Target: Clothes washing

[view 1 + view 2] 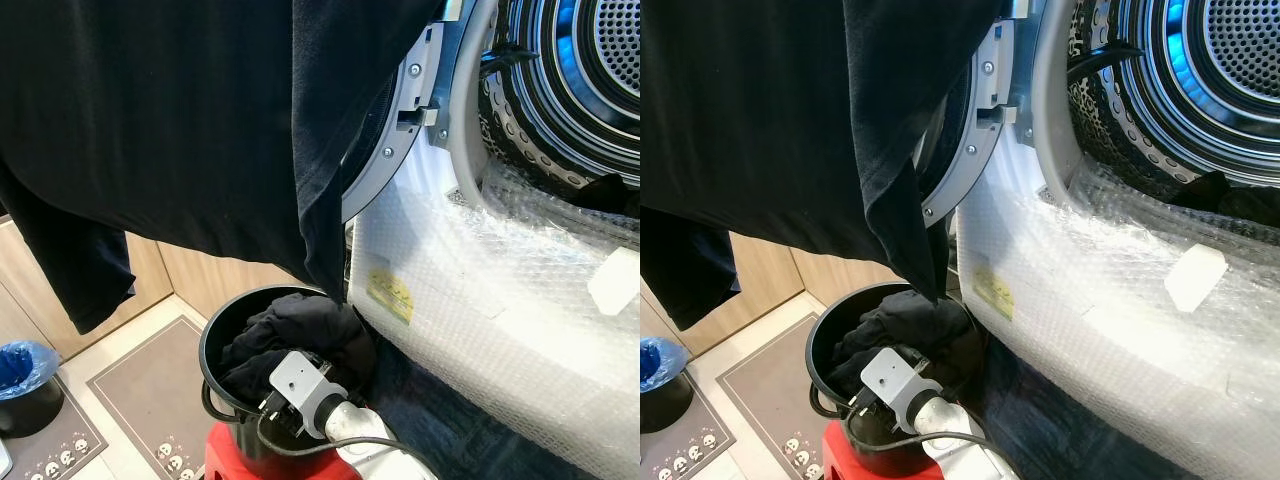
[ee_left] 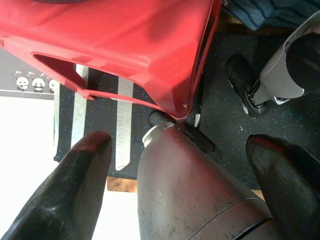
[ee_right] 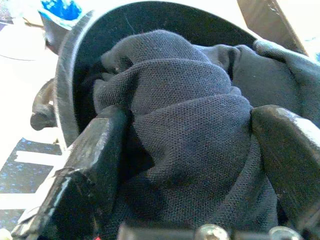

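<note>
In the bucket, your right hand straddles dark clothes, fingers spread, positioned to grip them for the washer drum.

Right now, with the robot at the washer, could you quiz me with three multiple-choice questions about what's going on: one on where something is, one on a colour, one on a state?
1. Where is the black bucket?
A. on a red stool
B. inside the drum
C. on a shelf

2. What colour are the clothes in the bucket?
A. white
B. black
C. yellow

3. How is the washer door?
A. shut
B. taken off
C. swung open

Answers:
1. A, since the red stool shows right under the bucket in the eye views.
2. B, since the right gripper, its fingers spread around the pile, shows dark black fabric.
3. C, since the steel drum is in plain sight and the door ring stands out beside it.
</note>
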Controlling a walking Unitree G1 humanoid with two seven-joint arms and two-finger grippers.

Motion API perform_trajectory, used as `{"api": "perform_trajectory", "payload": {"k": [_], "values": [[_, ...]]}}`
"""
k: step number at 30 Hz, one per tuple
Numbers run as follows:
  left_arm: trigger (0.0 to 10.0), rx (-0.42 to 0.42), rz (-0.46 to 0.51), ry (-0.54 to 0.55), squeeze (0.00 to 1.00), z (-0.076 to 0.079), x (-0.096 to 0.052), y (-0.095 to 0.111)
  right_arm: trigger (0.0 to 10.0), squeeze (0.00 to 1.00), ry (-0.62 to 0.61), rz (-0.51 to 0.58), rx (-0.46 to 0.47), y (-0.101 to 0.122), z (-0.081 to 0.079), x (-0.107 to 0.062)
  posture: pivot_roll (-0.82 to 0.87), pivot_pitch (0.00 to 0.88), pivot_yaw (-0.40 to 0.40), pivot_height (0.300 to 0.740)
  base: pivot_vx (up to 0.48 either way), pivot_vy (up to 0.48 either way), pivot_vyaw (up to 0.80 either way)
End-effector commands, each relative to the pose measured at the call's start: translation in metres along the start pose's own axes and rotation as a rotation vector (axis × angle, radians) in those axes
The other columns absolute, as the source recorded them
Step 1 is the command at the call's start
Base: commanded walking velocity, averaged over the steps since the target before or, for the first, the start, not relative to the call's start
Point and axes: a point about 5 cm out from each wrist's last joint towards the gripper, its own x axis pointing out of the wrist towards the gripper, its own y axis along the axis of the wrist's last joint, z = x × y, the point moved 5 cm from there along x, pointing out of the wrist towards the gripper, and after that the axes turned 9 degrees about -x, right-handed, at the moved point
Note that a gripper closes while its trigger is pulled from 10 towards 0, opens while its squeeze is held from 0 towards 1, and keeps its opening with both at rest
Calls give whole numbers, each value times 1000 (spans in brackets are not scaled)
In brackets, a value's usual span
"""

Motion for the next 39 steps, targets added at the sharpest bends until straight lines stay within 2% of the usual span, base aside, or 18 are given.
{"api": "perform_trajectory", "payload": {"k": [1, 5, 8, 9, 10, 11, 17, 39], "values": [[10000, -10, -44, -19, 0, 7, 0, -12, 10000, 0, -9, -75, -8, -10, 0, 3, -61, 0, -1, 740, 0, 0, 0], [10000, -8, -43, -21, 0, 7, 0, -12, 10000, 0, -14, -143, -8, -17, 1, 5, -61, 0, -1, 740, 0, 0, 0], [10000, -7, -43, -21, 0, 7, 0, -11, 10000, 0, -14, -148, -5, -18, 1, 5, -61, 0, -1, 740, 0, 0, 0], [10000, -8, -45, -21, 0, 7, 0, -12, 9294, 0, -15, -156, 0, -18, 2, 6, -61, 0, -3, 740, 0, 0, 0], [10000, -8, -46, -20, 0, 7, 0, -12, 9294, 0, -16, -162, 3, -18, 3, 6, -61, 0, -3, 740, 0, 0, 0], [10000, -9, -47, -20, 0, 8, 0, -13, 0, 0, -29, -174, 10, -19, 6, 7, -60, 0, -4, 740, 0, 0, 0], [10000, -8, -52, -21, 0, 8, 0, -14, 0, 0, -68, -179, 14, -15, 14, 8, -64, 0, -3, 740, 0, 0, 0], [10000, 8, -76, -18, 0, 10, -2, -23, 0, 0, -75, -160, 0, -12, 16, 8, -67, 0, -11, 740, 0, 0, 0]]}}
